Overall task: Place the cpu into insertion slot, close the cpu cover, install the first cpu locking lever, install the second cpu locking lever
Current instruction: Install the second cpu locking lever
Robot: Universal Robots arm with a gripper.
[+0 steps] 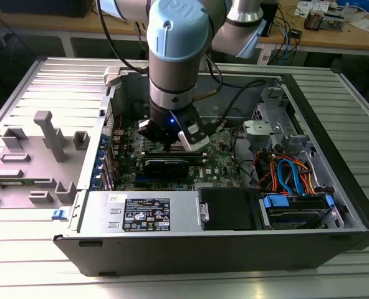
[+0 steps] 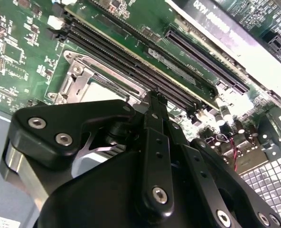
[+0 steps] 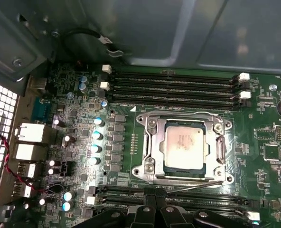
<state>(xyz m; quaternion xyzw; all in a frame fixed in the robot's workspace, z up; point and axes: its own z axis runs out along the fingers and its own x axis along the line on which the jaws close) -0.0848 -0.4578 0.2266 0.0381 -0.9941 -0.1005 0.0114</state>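
Note:
The cpu (image 3: pixel 185 144), a square chip with a dull silver top, lies in the insertion slot (image 3: pixel 149 167) on the green motherboard (image 3: pixel 268 128). The silvery cpu cover (image 3: pixel 155 142) lies flat around it, framing the chip in its window. A thin metal locking lever (image 3: pixel 197 186) runs along the socket edge nearest my fingers. My gripper (image 3: pixel 155 203) hovers just off that edge with its black fingers (image 2: pixel 154 102) together, nothing seen between them. In the exterior view the gripper (image 1: pixel 171 144) hangs low inside the open computer case. The socket corner (image 2: pixel 79 78) shows beside the gripper body.
Long black memory slots (image 3: pixel 173 85) flank the socket on both sides. A black card (image 1: pixel 166 166) lies just in front of the gripper. A power supply (image 1: pixel 141 215), drive cage with blue and orange cables (image 1: pixel 290 177) and case walls (image 1: pixel 321 124) hem in the board. Grey fixtures (image 1: pixel 47 140) stand outside.

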